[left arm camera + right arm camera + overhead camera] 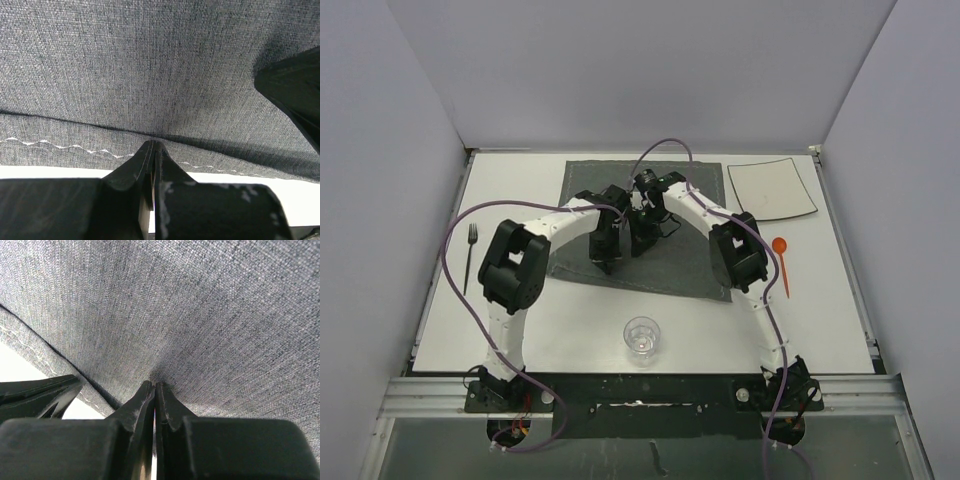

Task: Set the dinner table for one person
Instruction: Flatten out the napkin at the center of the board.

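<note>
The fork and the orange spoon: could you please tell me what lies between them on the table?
The placemat lies between fork and spoon, with the left claw and right claw shut on it; the top view shows this.

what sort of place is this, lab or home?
Likely a lab test cell: plain white panels box in the dinner table, left arm and right arm bolt to a metal rail at its near edge; placemat, glass and fork look staged.
</note>
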